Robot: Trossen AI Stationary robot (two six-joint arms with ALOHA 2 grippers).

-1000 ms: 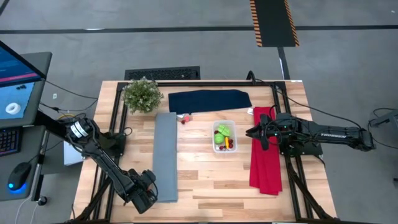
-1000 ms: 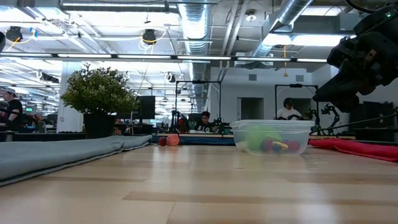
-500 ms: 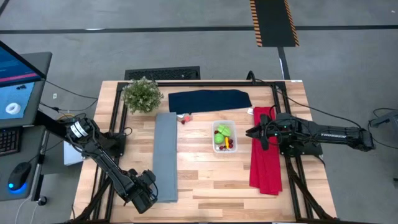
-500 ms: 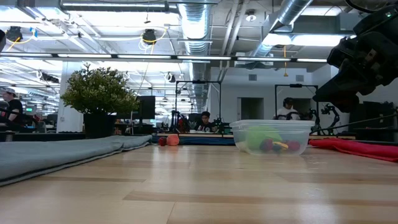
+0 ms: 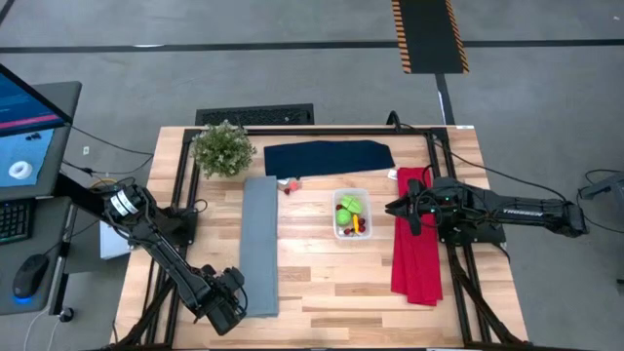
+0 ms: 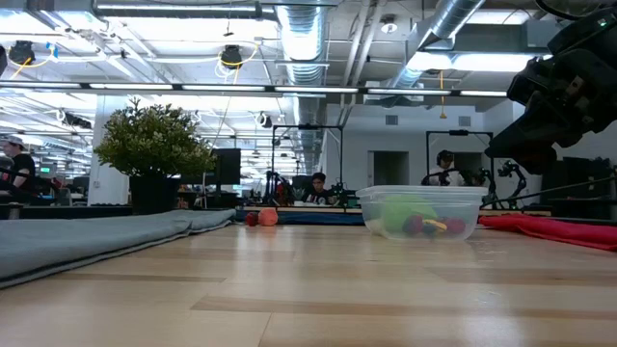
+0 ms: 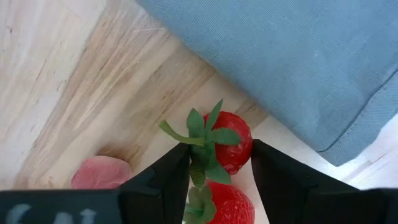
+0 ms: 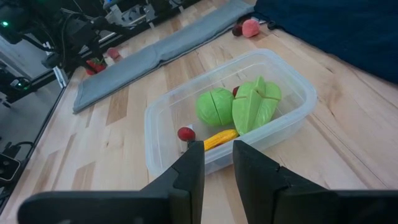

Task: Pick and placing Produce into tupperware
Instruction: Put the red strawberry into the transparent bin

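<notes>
Red strawberries [image 7: 227, 142] sit between left gripper's [image 7: 219, 180] spread jaws, seen only via wrist cam.

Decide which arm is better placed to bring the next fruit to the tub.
Left. Its fingers flank two strawberries beside the grey cloth; the right gripper hovers empty near the tub.
</notes>
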